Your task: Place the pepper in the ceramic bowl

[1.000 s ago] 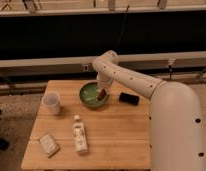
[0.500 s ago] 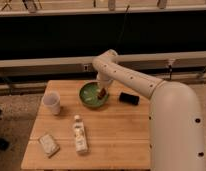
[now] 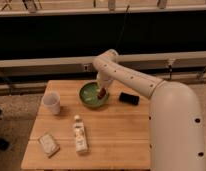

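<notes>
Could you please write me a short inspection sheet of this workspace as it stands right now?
Surface: wooden table, top bare in the middle.
Job's things: pepper at the claw's tip, over the ceramic bowl.
Clutter: white plastic cup at left; flat black object right of the bowl; small bottle lying in front; pale packet near the front left corner.
Grippers: claw hovers above the bowl.
Cables: a thin dark one hangs behind the table.
Surroundings: rail and dark panel behind the table.

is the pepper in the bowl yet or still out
Cannot tell: the pepper is at the pincer, over the bowl.
</notes>
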Robot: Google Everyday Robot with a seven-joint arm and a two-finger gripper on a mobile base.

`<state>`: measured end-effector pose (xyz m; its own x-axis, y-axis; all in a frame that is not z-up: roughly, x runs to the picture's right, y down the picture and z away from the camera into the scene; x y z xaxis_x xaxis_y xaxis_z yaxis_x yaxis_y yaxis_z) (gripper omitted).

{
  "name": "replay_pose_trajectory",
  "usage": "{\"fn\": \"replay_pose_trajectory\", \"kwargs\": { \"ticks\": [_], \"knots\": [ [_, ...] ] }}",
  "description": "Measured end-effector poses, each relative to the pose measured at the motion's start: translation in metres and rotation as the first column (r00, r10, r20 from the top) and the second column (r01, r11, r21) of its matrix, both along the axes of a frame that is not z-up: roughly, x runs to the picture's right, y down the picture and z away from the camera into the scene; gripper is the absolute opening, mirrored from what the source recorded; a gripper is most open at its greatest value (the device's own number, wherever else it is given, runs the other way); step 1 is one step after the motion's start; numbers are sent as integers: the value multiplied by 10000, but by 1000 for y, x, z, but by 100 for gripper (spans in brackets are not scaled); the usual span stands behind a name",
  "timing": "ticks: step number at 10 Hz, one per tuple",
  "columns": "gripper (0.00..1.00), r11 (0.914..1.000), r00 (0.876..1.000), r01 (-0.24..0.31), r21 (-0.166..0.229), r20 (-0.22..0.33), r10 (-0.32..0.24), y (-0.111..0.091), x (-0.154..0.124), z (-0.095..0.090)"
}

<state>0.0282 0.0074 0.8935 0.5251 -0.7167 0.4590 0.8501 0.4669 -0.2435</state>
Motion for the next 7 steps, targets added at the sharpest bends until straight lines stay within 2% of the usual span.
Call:
{"fn": "replay_pose_trajectory", "kwargs": {
  "ticks": [2,4,7],
  "knots": [
    [12,10000,10000,31,12,52,-31,-1,0,0],
    [6,10000,9999,70,16,126,-70,-2,-1,0],
    [6,9999,9997,120,32,233,-121,-3,-3,0]
  ]
}}
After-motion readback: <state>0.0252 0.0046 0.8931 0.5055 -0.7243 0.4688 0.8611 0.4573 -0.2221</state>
